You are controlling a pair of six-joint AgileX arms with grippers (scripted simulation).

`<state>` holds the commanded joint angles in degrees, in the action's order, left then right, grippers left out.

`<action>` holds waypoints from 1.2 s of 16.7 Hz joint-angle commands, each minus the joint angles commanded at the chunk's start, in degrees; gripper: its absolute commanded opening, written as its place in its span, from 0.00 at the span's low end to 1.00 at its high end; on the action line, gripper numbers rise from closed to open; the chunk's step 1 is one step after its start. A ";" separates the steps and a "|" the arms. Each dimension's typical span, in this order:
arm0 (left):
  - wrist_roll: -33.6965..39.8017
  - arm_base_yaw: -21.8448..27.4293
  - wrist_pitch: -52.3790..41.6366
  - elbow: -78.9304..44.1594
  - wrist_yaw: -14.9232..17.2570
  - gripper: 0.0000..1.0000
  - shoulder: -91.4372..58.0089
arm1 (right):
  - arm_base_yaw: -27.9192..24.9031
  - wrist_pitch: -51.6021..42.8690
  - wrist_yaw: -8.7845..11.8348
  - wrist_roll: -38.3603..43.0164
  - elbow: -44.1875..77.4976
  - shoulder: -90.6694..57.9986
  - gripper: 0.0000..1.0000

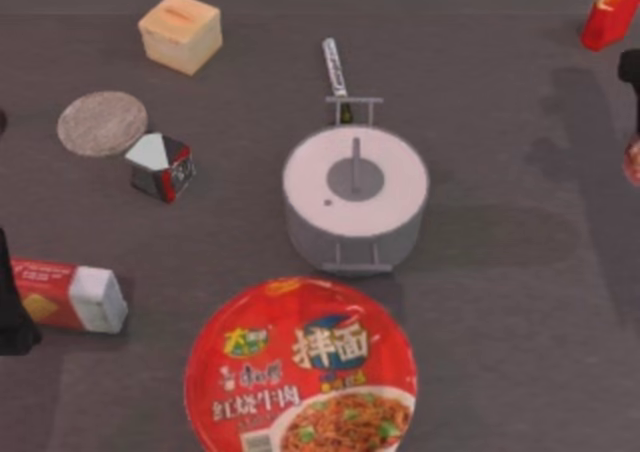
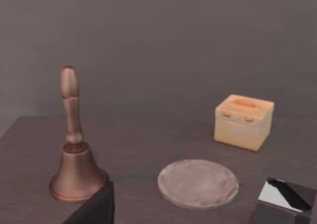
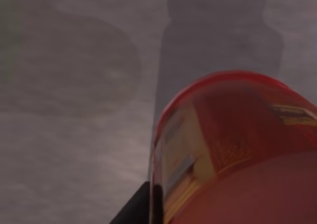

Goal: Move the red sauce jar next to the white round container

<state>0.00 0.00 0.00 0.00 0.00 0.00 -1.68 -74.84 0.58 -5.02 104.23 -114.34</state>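
The right gripper (image 1: 632, 162) holds the jar (image 3: 233, 154) at the desk's right edge, well apart from the container (image 1: 355, 207). I cannot tell how wide the left jaws are.

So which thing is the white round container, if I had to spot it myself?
Start from the big red noodle bowl at the table's near edge in the top view. Just behind it, mid-table, sits the white round container. It alone is a squat grey-sided drum with a flat white top, central peg and thin frame brackets; the grey disc lies flat.

A dark grey desk (image 1: 520, 302) with a faint woodgrain fills the top view. Behind it stands a plain grey wall (image 2: 163, 40). Soft shadows fall across the desk.
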 joint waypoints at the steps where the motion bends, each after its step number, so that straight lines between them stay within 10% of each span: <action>1: 0.00 0.00 0.00 0.00 0.00 1.00 0.00 | -0.98 0.46 -0.18 1.33 0.04 -0.54 0.00; 10: 0.00 0.00 0.00 0.00 0.00 1.00 0.00 | -14.55 7.78 -2.34 21.66 -0.94 -6.44 0.00; 20: 0.00 0.00 0.00 0.00 0.00 1.00 0.00 | -14.74 16.21 -2.39 22.06 -6.97 -8.30 0.00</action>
<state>0.00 0.00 0.00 0.00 0.00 0.00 -16.41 -58.63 -1.82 17.04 97.26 -122.64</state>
